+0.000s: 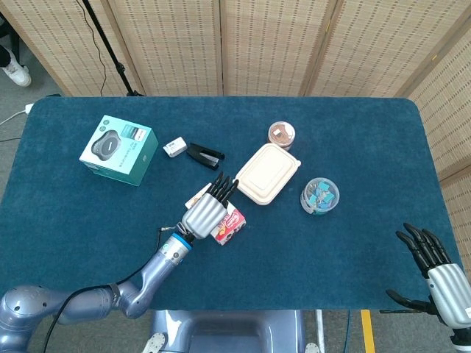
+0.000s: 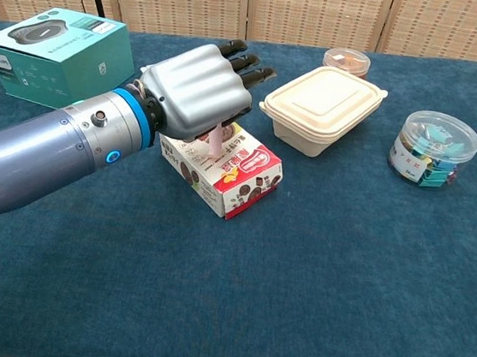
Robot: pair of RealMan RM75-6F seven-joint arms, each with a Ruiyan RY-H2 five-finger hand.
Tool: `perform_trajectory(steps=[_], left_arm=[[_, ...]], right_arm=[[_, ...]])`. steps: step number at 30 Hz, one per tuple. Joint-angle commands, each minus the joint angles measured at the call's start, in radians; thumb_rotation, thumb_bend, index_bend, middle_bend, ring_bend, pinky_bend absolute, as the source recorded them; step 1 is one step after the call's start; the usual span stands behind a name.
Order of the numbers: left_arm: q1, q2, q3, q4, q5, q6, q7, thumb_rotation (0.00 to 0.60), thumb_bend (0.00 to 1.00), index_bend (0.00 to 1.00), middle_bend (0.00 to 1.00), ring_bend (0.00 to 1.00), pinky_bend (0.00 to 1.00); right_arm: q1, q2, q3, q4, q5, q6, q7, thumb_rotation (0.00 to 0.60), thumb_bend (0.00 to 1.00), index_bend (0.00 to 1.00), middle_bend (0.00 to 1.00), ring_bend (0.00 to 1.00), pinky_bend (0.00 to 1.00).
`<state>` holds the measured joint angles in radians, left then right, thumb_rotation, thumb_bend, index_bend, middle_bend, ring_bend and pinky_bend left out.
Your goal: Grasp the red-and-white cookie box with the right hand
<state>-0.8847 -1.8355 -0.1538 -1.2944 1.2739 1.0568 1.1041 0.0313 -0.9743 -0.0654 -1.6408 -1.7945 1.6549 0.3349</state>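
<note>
The red-and-white cookie box (image 1: 231, 225) (image 2: 235, 175) lies flat near the middle of the blue table. My left hand (image 1: 207, 212) (image 2: 198, 96) is spread over its near-left end with the fingers stretched out straight. The thumb tip touches the top of the box, and nothing is gripped. The hand hides part of the box's left side. My right hand (image 1: 435, 268) is far off at the table's near right corner, with its fingers apart and nothing in it. It appears only in the head view.
A cream lidded container (image 1: 268, 173) (image 2: 322, 106) stands just right of the box. Beyond it are a clear tub of blue clips (image 1: 319, 195) (image 2: 434, 149) and a small round jar (image 1: 281, 135). A teal carton (image 1: 118, 149), a stapler (image 1: 204, 154) and a small white box (image 1: 174, 146) lie to the left.
</note>
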Motion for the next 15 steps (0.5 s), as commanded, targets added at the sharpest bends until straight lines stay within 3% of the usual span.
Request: perform_trajectory(steps=[1,9,15], left_arm=[[0.002,0.004,-0.001,-0.009,-0.010,0.003,0.009,0.600,0.49,0.42,0.00,0.00,0.00],[0.011,0.029,-0.002,-0.060,-0.007,0.047,0.033,0.600,0.38,0.21,0.00,0.00,0.00],[0.066,0.134,-0.021,-0.222,0.031,0.143,-0.083,0.600,0.26,0.06,0.00,0.00,0.00]], right_arm=[[-0.001,0.000,0.000,0.000,0.001,0.002,0.001,0.600,0.00,0.00,0.00,0.00,0.00],[-0.001,0.001,-0.001,0.001,0.001,0.000,-0.002,0.600,0.00,0.00,0.00,0.00,0.00],[0.002,-0.004,-0.001,0.001,-0.001,-0.008,-0.016,0.600,0.00,0.00,0.00,0.00,0.00]])
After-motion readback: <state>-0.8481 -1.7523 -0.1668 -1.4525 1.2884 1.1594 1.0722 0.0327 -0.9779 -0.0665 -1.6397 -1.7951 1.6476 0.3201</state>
